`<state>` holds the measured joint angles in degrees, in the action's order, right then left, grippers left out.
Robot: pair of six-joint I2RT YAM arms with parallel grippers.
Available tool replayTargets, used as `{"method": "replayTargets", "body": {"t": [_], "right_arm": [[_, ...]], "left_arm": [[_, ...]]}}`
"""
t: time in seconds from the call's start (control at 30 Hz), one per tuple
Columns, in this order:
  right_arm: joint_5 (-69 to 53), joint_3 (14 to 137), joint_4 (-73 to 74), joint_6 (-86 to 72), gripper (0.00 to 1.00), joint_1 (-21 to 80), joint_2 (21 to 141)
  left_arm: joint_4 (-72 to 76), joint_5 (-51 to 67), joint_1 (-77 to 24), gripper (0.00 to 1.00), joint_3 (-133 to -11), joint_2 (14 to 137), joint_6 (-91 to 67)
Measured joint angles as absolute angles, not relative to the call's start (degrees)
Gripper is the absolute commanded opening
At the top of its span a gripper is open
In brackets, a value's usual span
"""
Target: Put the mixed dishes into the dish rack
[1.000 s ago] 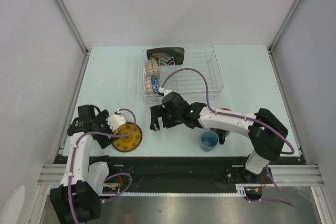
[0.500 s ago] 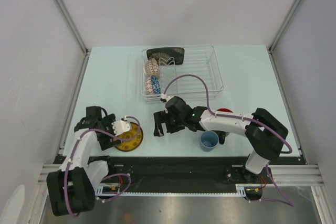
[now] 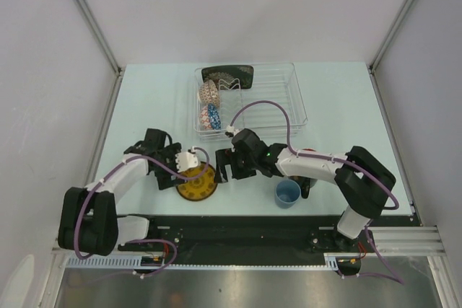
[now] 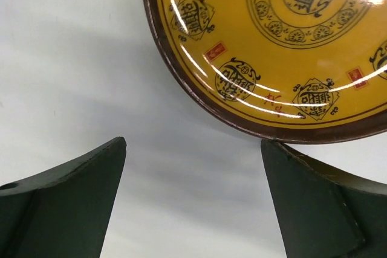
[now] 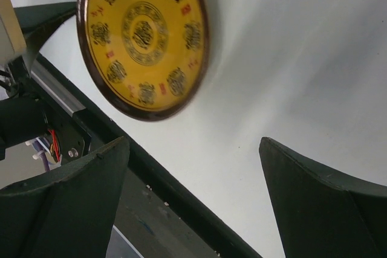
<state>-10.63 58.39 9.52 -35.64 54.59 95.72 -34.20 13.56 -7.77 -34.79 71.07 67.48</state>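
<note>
The yellow saucer (image 3: 198, 187) lies flat, face up, by the bench's (image 3: 159, 106) front edge, just beside the left gripper (image 4: 193, 149) and the right gripper (image 5: 193, 143), both wide open and empty. The light-blue cup (image 3: 287, 192) stands to the saucer's right.

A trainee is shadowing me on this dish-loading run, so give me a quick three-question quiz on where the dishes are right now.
1. True or false: the yellow saucer lies on the table, outside the dish rack.
2. Where is the black square plate? A. at the rack's far end. B. on the table beside the saucer. C. on top of the saucer.
3. How many bowls are in the rack?
Key: 1 true. 2 A. 3 two, the beige bowl and the blue bowl.
</note>
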Motion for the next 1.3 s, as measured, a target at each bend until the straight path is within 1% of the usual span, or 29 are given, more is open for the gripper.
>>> {"method": "replayTargets", "body": {"t": [0.17, 0.3, 0.6, 0.73, 0.97, 1.1, 1.3], "right_arm": [[-12.2, 58.4, 8.6, -36.0, 0.89, 53.6, 97.5], [-13.6, 58.0, 7.5, -36.0, 0.86, 52.4, 99.5], [-18.0, 57.3, 1.2, -36.2, 0.82, 49.1, 103.4], [-19.6, 57.3, -2.2, -36.6, 0.75, 48.6, 104.6], [-21.6, 57.1, -5.4, -37.9, 0.72, 48.5, 105.9], [-21.8, 56.9, -5.4, -38.0, 0.71, 48.4, 105.9], [-22.1, 55.8, -2.7, -37.6, 0.70, 48.9, 103.4]], "left_arm": [[-32.4, 15.2, -14.5, 1.00, -36.1, 73.5, 63.3], [-31.5, 15.7, -17.2, 1.00, -36.4, 74.3, 60.9], [-31.4, 15.7, -19.0, 1.00, -36.5, 74.4, 58.1], [-31.4, 15.7, -20.1, 1.00, -36.5, 74.4, 56.6], [-33.6, 15.4, -23.7, 1.00, -37.6, 75.5, 53.5], [-35.2, 15.5, -26.8, 1.00, -38.2, 76.4, 51.5], [-35.9, 16.1, -28.1, 1.00, -38.3, 76.5, 49.7]]}}
